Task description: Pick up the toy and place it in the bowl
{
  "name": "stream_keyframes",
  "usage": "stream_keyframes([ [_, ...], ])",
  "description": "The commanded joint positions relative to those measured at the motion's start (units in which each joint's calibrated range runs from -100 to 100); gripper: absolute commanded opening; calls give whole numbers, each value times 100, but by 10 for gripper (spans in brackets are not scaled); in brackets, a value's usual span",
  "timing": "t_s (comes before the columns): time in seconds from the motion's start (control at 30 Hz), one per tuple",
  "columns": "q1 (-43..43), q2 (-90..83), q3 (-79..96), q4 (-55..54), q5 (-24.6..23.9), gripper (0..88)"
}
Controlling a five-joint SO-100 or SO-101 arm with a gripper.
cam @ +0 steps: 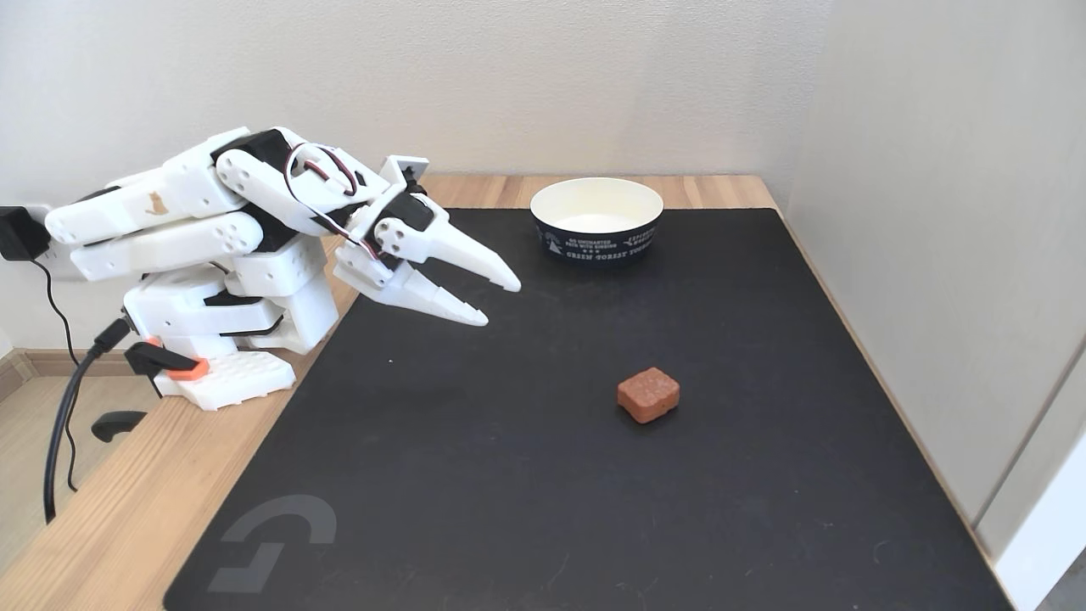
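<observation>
Toy (648, 395) on mat, apart from bowl (596, 217); end effector (502, 302) spread, empty.

We take this for a room in a home, a hobby corner rather than a lab. A small wooden desk (110, 518) stands pushed into the corner of plain off-white walls (594, 76), with pale wood flooring (25, 441) and a skirting board showing at the left edge of the fixed view. A black desk mat (509, 475) with a grey logo covers most of the wood. A white 3D-printed arm (221, 255) is clamped at the desk's left edge, its black cable (59, 424) trailing off the side.
</observation>
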Motion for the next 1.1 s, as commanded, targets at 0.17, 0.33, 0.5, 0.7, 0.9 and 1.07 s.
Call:
stream_keyframes([
  [0.17, -6, -58, 69, -39, 18, 201],
  [0.33, -14, -58, 69, -39, 24, 303],
  [0.5, 11, -58, 69, -39, -2, 231],
  [0.7, -23, -58, 69, -31, 29, 267],
  [0.9, -31, -58, 69, -14, 34, 378],
  [1.07, -39, -58, 69, -31, 34, 378],
])
